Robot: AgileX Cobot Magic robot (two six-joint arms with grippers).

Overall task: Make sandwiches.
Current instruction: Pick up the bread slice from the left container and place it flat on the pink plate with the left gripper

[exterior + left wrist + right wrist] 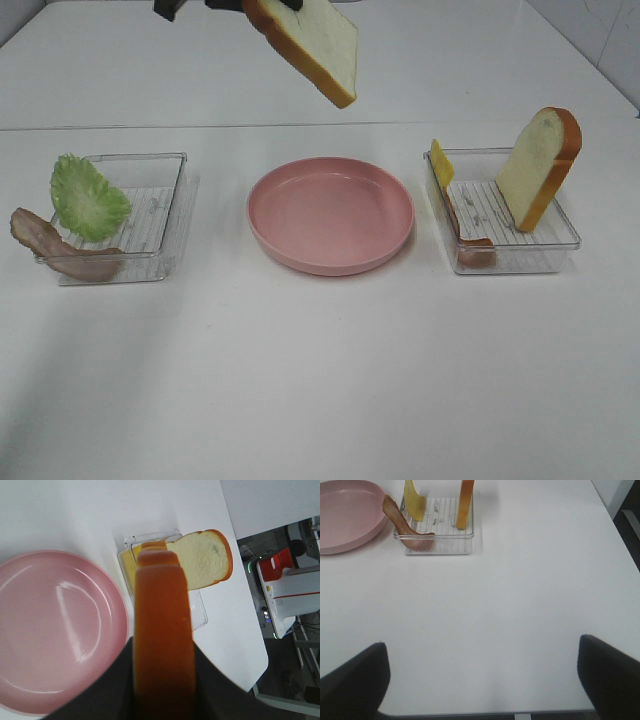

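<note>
My left gripper [262, 5] is shut on a white bread slice [312, 47] with an orange-brown crust, held tilted high above the far rim of the pink plate [330, 215]. In the left wrist view the held slice's crust [162, 630] runs between the dark fingers. A second bread slice [540, 165] stands upright in the right tray [545, 255], with a yellow cheese slice [441, 164] and a bacon strip [470, 235]. The left tray [165, 215] holds a green lettuce leaf [88, 196], and another bacon strip [60, 250] drapes over its front corner. My right gripper [480, 680] is open over bare table, nearer than the right tray [437, 545].
The plate lies between the two clear trays on a white table. The table's right edge [615, 525] and its near edge [485, 714] show in the right wrist view. Equipment stands beyond the table edge in the left wrist view.
</note>
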